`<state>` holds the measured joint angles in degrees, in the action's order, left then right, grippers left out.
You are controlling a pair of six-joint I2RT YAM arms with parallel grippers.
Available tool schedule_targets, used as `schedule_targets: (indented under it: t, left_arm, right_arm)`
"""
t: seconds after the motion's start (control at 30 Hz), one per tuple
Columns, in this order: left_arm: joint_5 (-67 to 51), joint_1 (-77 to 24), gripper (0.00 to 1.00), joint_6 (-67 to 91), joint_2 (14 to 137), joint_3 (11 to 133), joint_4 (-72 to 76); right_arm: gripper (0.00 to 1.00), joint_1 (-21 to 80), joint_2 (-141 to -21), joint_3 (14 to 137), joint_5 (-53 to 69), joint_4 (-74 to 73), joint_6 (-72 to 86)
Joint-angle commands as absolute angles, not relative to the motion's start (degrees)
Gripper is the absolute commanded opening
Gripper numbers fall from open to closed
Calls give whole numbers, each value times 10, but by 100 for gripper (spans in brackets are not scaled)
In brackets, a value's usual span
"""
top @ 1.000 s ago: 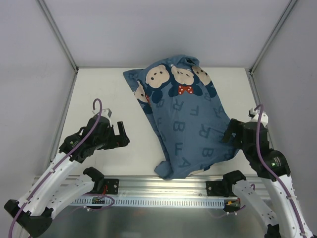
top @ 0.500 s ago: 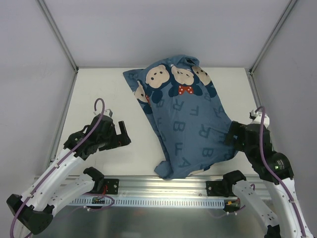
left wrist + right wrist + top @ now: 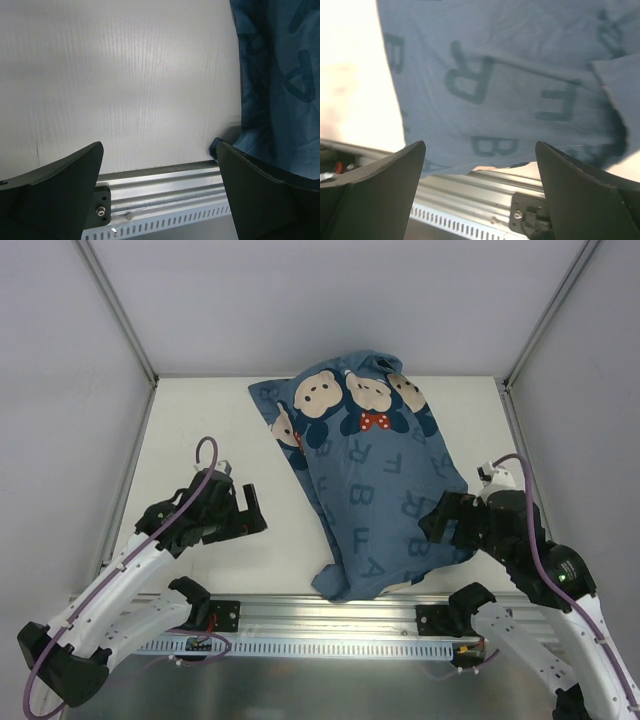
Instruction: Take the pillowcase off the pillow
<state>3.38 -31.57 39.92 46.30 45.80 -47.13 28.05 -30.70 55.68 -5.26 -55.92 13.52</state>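
Observation:
The blue pillowcase (image 3: 375, 480) with letters and mouse faces lies diagonally across the table, its near end hanging at the front edge. It lies flat and wrinkled, with no pillow inside. My left gripper (image 3: 248, 512) is open and empty, left of the pillowcase, which fills the right of the left wrist view (image 3: 280, 85). My right gripper (image 3: 437, 525) is open and empty, hovering over the pillowcase's near right part (image 3: 510, 75).
The aluminium rail (image 3: 330, 612) runs along the table's front edge, also in the left wrist view (image 3: 160, 180) and the right wrist view (image 3: 485, 195). Metal frame posts (image 3: 115, 310) rise at the back corners. Bare white tabletop (image 3: 220, 430) lies left of the pillowcase.
My right gripper has swung left over the pillowcase's near right part. My left gripper has crept slightly right toward the pillowcase.

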Motion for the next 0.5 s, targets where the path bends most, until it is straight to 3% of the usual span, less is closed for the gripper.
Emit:
schedule_targets:
  t: [0.0, 0.2, 0.47]
  left_arm:
    - [25, -321, 99, 409, 473, 480, -462]
    - [26, -303, 99, 391, 481, 506, -468]
    - [-57, -152, 99, 345, 496, 553, -487]
  right_arm:
    - [96, 330, -323, 552, -56, -523, 194]
    - [96, 583, -447, 556, -280, -504, 295]
    - [96, 638, -653, 593, -357, -461, 374]
